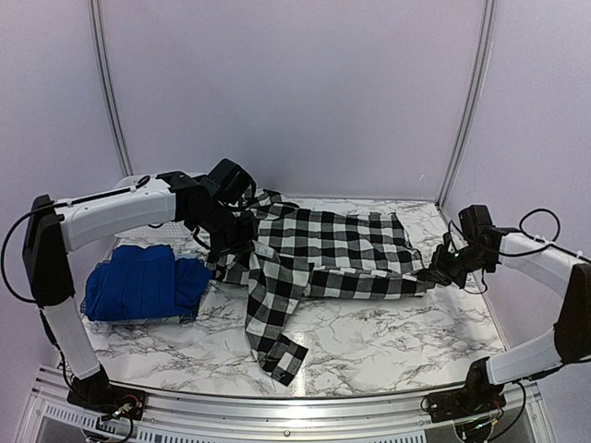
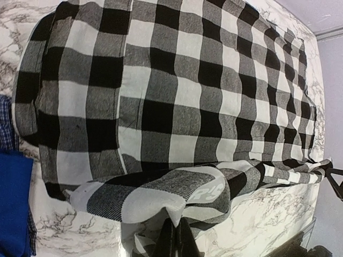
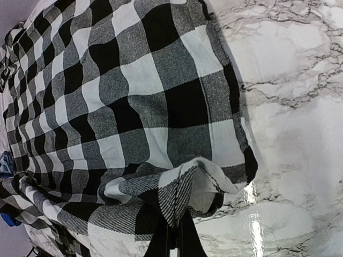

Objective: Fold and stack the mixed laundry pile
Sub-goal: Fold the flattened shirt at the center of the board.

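Note:
The black-and-white buffalo-check flannel shirt (image 1: 323, 249) lies spread across the middle of the marble table, one sleeve trailing toward the front. My left gripper (image 1: 224, 247) is shut on its collar end at the left; the wrist view shows the cloth (image 2: 161, 123) pinched between my black fingers (image 2: 167, 240). My right gripper (image 1: 441, 274) is shut on the shirt's right hem corner, a fold of cloth (image 3: 161, 134) clamped in my fingers (image 3: 161, 241). The royal-blue shirt (image 1: 138, 284) sits folded at the left, with small-checked navy cloth (image 2: 6, 128) beside it.
The marble table (image 1: 388, 341) has bare surface at the front and right. A white basket edge (image 1: 171, 224) shows behind the left arm. Grey walls with metal posts enclose the back and sides.

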Available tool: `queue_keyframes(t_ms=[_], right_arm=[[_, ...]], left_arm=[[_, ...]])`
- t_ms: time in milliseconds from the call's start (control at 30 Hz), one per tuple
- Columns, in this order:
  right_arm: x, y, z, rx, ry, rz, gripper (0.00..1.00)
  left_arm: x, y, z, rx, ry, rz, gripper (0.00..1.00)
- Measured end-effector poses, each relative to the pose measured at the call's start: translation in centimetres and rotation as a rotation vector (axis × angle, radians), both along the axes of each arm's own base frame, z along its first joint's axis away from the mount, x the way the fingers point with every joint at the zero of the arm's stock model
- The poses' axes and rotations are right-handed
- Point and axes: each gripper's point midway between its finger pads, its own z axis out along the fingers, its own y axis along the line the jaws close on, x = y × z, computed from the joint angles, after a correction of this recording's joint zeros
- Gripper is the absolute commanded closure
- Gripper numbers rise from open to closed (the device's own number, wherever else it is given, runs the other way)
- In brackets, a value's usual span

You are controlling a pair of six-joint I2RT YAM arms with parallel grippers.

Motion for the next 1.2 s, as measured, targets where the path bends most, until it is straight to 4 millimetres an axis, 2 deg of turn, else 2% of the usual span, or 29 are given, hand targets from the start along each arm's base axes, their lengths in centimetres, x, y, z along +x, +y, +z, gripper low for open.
queue_keyframes(t_ms=[133, 333, 433, 667, 900, 1133, 1167, 1200], right_arm=[[2.2, 0.0, -0.2, -0.005, 0.006, -0.001, 1.00], [6.2, 0.1, -0.3, -0.010, -0.002, 0.009, 1.00], [7.4, 0.2, -1.2, -0.015, 0.011, 0.018, 1.00], [8.7, 0.3, -3.9, -0.019, 0.072, 0.029, 1.00], [10.7, 0.4, -4.5, -0.016, 0.067, 0.034, 1.00], [10.7, 0.4, -6.0, -0.019, 0.098, 0.037, 1.00], [10.7, 0.4, -6.3, -0.020, 0.103, 0.039, 0.95], [10.6, 0.4, -6.5, -0.021, 0.107, 0.041, 0.90]], left_arm=[[2.5, -0.3, -0.6, 0.007, 0.005, -0.012, 1.00], [5.3, 0.8, -2.5, 0.025, 0.047, -0.001, 1.00], [6.4, 1.2, -3.5, 0.030, 0.066, 0.001, 1.00], [8.0, 1.5, -5.2, 0.031, 0.098, -0.002, 1.00], [8.6, 2.1, -7.1, 0.044, 0.135, -0.007, 1.00], [9.7, 1.9, -8.2, 0.039, 0.145, -0.013, 1.00], [9.8, 1.8, -8.4, 0.039, 0.148, -0.016, 1.00], [9.8, 1.8, -8.7, 0.040, 0.154, -0.020, 0.94]])
